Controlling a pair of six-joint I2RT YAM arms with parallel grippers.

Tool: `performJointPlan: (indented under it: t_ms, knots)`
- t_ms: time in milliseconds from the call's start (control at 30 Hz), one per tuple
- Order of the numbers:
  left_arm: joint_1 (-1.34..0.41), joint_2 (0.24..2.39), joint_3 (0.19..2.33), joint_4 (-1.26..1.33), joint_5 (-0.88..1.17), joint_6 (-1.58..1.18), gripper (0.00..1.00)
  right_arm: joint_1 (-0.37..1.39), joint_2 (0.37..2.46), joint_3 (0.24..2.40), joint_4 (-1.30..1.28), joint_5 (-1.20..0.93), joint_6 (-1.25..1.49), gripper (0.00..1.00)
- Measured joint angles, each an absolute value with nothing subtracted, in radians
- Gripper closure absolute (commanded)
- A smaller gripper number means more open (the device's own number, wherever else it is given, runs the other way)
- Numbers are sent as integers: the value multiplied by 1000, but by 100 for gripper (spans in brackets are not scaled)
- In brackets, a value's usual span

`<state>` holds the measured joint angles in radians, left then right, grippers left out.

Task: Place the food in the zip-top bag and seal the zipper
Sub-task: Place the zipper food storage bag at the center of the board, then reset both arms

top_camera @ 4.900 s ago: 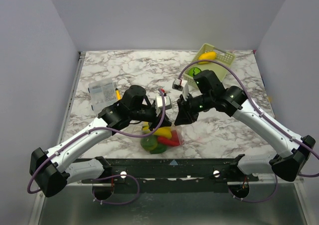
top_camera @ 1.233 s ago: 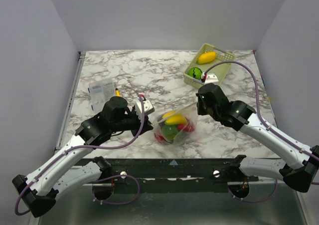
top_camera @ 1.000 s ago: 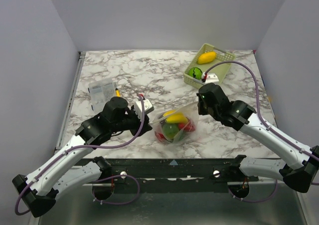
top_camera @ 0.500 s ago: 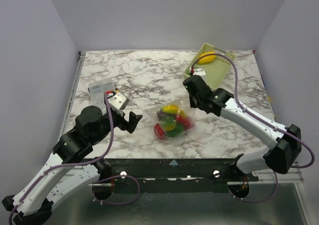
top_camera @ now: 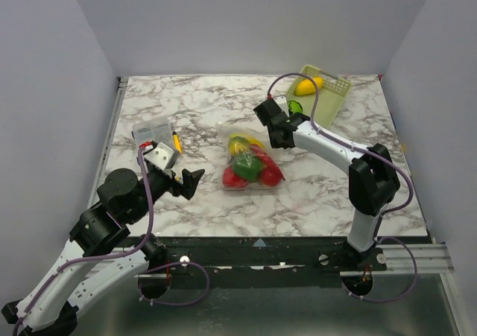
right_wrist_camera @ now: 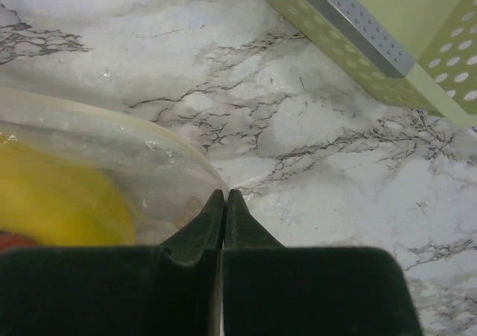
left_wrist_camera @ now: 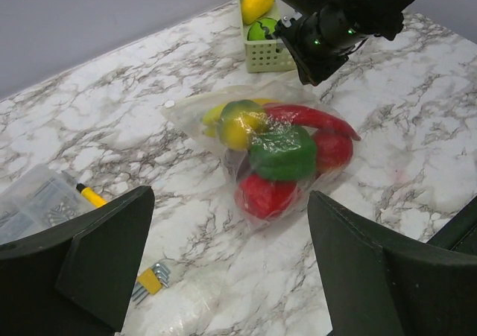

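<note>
The zip-top bag [top_camera: 250, 165] lies on the marble table, holding the food: red peppers [left_wrist_camera: 264, 195], a green pepper [left_wrist_camera: 282, 152] and yellow pieces [left_wrist_camera: 240, 124]. My right gripper [top_camera: 277, 138] is at the bag's far right corner. In the right wrist view its jaws [right_wrist_camera: 225, 193] are shut on the end of the zipper [right_wrist_camera: 160, 138], the pale strip curving into the fingertips. My left gripper [top_camera: 190, 180] hangs open to the left of the bag, apart from it; in the left wrist view its fingers [left_wrist_camera: 104, 254] stand wide with nothing between them.
A pale-green basket [top_camera: 333, 97] at the back right holds a yellow fruit [top_camera: 308, 85] and a green piece [top_camera: 294, 106]. A clear packet of grey bits [top_camera: 153, 132] and a yellow-handled tool [top_camera: 176, 141] lie at the left. Small hex keys [left_wrist_camera: 151, 280] lie under my left gripper.
My left gripper let go of the bag, opened wide and drew back to the left. The right arm swung toward the back, now shut on the bag's edge; the bag shifted back with it.
</note>
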<state>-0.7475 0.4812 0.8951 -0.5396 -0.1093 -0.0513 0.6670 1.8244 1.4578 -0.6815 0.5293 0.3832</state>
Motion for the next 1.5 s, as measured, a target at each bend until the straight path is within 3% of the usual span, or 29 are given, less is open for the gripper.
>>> performJointPlan:
  t_ms: [133, 367, 500, 633, 767, 867, 1167, 1500]
  knots:
    - [-748, 472, 885, -540, -117, -48, 14, 651, 1884, 1492, -680, 523, 368, 90]
    - [-748, 462, 883, -539, -125, -36, 13, 641, 1903, 1516, -687, 508, 357, 51]
    - [-748, 448, 883, -536, -146, -30, 8, 641, 1858, 1518, -705, 506, 346, 33]
    - [-748, 427, 884, -513, -169, -27, 2, 641, 1716, 1507, -717, 504, 337, 21]
    - [-748, 403, 886, -488, -196, -26, 1, 641, 1480, 1446, -715, 503, 321, 15]
    - [-748, 376, 889, -458, -222, -27, 1, 641, 1287, 1374, -704, 485, 308, 1]
    - [-748, 295, 909, -321, -270, -14, 1, 641, 802, 1264, -682, 370, 287, 0]
    - [-748, 199, 962, -175, -289, 69, 1, 641, 574, 1373, -659, 278, 283, 0]
